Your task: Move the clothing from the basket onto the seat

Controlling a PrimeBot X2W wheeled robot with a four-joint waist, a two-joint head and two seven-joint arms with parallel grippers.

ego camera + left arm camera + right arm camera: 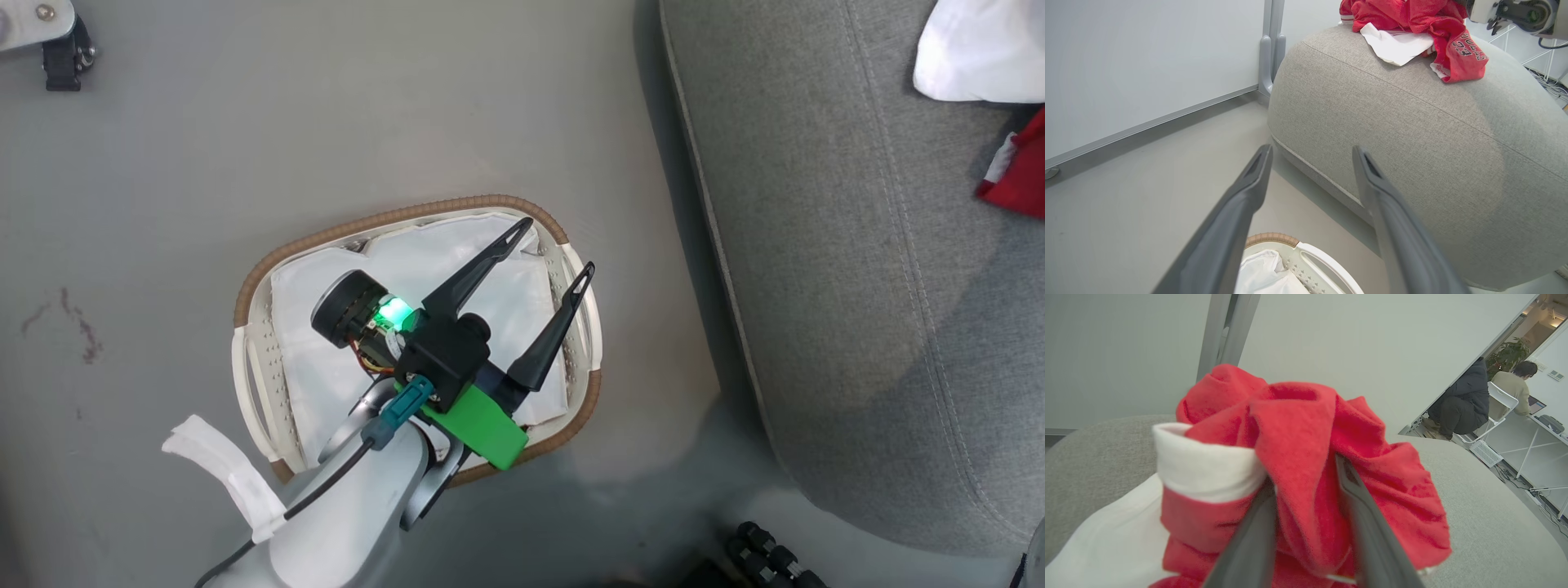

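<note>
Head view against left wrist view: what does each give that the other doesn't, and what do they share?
Head view: the basket from above, its white liner with no red visible, the left gripper open over it. Left wrist view: the clothing heaped on the seat, jersey lettering showing, and a wall panel. Both: basket, seat, left gripper, a bit of red clothing.

1. Head view: straight down, over basket; seat at 3 o'clock.
2. Left wrist view: low above basket, facing seat; clothing at 1 o'clock.
3. Right wrist view: close on same clothing, atop seat.
</note>
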